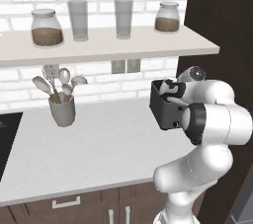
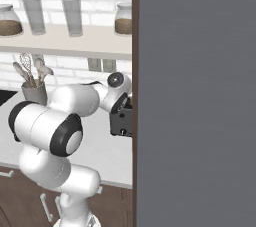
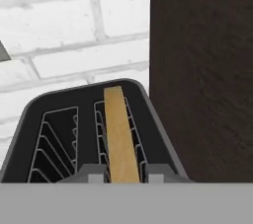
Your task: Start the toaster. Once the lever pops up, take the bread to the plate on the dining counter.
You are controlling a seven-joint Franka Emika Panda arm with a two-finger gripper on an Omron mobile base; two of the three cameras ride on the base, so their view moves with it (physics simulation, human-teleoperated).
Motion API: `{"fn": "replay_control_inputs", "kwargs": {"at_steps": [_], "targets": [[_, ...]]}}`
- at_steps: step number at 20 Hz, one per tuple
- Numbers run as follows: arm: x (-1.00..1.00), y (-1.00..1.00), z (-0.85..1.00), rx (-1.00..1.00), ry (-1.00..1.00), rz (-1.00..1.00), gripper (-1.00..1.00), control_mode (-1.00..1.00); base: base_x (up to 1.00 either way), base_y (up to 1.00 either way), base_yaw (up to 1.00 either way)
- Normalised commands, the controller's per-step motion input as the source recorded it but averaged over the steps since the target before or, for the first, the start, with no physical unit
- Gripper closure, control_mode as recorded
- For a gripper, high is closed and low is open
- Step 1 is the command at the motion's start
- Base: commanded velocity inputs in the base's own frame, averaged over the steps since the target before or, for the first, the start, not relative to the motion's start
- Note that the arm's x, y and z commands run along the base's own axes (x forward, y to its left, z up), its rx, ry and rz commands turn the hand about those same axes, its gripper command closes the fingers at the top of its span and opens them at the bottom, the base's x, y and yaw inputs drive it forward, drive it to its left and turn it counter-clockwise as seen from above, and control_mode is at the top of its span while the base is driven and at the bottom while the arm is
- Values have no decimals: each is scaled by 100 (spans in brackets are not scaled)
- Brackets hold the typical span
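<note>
Two light grey fingertips (image 3: 91,172) stand either side of the bread (image 3: 120,134) in the hand view, set narrow, one on each face of the tan slice, which stands on edge in the right-hand slot of the toaster (image 3: 158,119); whether the pads already press on it cannot be told, since their tips sit at the very bottom of the view. The step in hand looks like taking the slice out of the slot. To do it well, the gripper (image 3: 120,174) should close squarely on the two flat faces, low enough on the exposed edge to get a firm hold, then draw straight up along the slot so the slice does not catch on the wire guides. The lift should clear the black rim before any swing sideways, because the dark wood panel (image 3: 202,70) stands just beside the toaster on that side. The left base view gives the setting that the hand view lacks: the toaster (image 1: 163,109) sits at the right end of the white surface (image 1: 99,149), against the brick wall, with the hand down over its top, a grey utensil pot (image 1: 62,110) well apart to the left and a shelf (image 1: 99,45) of jars and glasses above. The right base view has a flat grey panel (image 2: 195,96) across its right half, leaving just a corner of the toaster (image 2: 122,121) beside the arm.
</note>
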Motion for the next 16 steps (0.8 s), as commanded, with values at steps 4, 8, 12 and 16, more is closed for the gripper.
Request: {"fn": "replay_control_inputs", "kwargs": {"at_steps": [4, 8, 12, 16], "targets": [[-6, 0, 26, 0, -12, 0, 100, -100, 0, 0, 0], [0, 0, 42, 0, -4, 0, 100, -100, 0, 0, 0], [-2, 0, 37, 0, 0, 0, 100, -100, 0, 0, 0], [-3, 0, 32, 0, 0, 0, 100, -100, 0, 0, 0]]}}
